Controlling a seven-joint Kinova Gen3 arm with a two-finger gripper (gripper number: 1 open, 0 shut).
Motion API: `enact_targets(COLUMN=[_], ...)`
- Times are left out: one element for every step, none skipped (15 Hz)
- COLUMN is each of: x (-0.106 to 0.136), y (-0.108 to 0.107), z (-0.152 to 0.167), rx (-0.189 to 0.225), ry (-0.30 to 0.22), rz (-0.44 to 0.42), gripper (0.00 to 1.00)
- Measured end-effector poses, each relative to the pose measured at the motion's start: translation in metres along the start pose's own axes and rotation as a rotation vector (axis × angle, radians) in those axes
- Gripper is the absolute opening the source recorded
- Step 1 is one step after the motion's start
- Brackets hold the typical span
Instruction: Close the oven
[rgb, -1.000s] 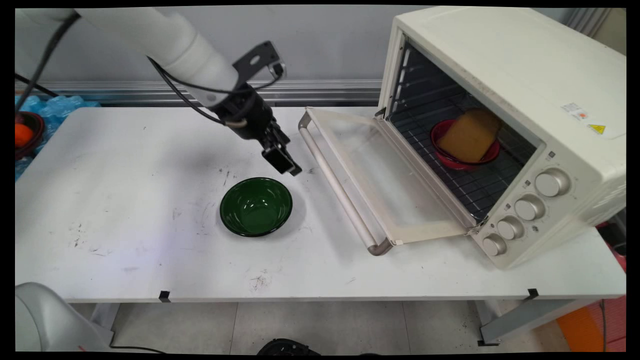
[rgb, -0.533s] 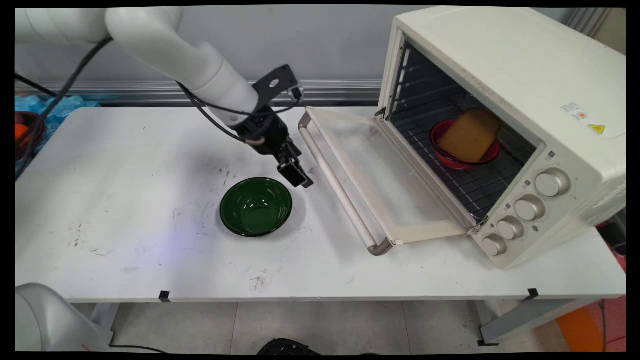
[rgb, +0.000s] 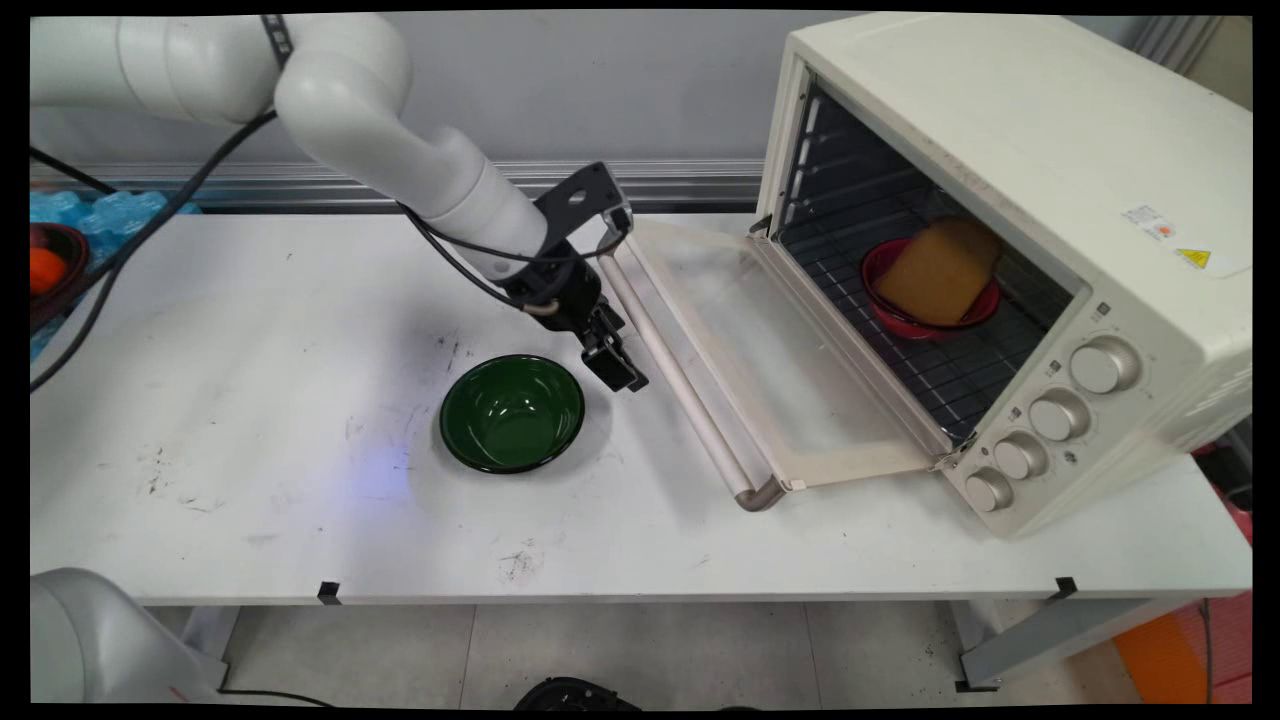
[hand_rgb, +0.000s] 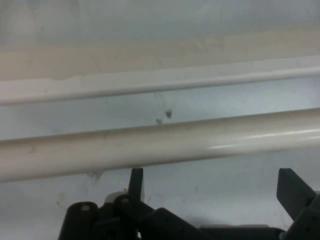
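My black gripper (rgb: 625, 378) hangs low over the table between a green bowl (rgb: 512, 412) and the open door (rgb: 790, 370) of a cream toaster oven (rgb: 1010, 130). Its tips are just left of the door's handle bar (rgb: 690, 400), apart from it. In the hand view the gripper (hand_rgb: 215, 187) is open with nothing between its fingers, and the handle bar (hand_rgb: 160, 145) runs across just beyond them. Behind the bar lies the door's edge (hand_rgb: 150, 82). Inside the oven, a red bowl (rgb: 893, 310) on the rack holds a slab of brown bread (rgb: 940, 268).
The oven's knobs (rgb: 1058, 415) face the table's front left. A dark bowl with an orange thing (rgb: 45, 268) and blue packaging (rgb: 115, 212) lie off the table's left end. Black cables (rgb: 130, 250) hang from the arm.
The gripper has travelled right and downward, from above the bowl's far rim to just beside the oven door's handle bar. Bowl, oven and door have stayed put.
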Motion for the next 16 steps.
enact_targets(x=[0.0, -0.001, -0.001, -0.001, -0.001, -0.002, -0.002, -0.003, -0.003, -0.003, -0.004, -0.004, -0.004, -0.005, -0.005, -0.004], y=[0.0, 0.0, 0.0, 0.0, 0.0, -0.001, -0.001, -0.001, -0.001, -0.002, -0.002, -0.003, -0.003, -0.003, -0.004, -0.004], z=[0.004, 0.007, 0.011, 0.014, 0.016, 0.018, 0.021, 0.024, 0.026, 0.027, 0.029, 0.031, 0.032, 0.034, 0.035, 0.036], rx=[0.0, 0.0, 0.0, 0.001, 0.001, 0.002, 0.004, 0.006, 0.008, 0.009, 0.012, 0.015, 0.019, 0.022, 0.024, 0.025], ry=[0.002, 0.004, 0.005, 0.007, 0.009, 0.01, 0.012, 0.014, 0.016, 0.018, 0.02, 0.024, 0.027, 0.031, 0.035, 0.04], rz=[-0.001, -0.001, -0.001, -0.001, -0.001, 0.0, 0.0, -0.001, -0.002, -0.004, -0.007, -0.012, -0.018, -0.022, -0.025, -0.028], gripper=[1.0, 1.0, 1.0, 0.0, 0.0, 0.0, 0.0, 0.0, 0.0, 0.0, 0.0, 0.0, 0.0, 0.0, 0.0, 0.0])
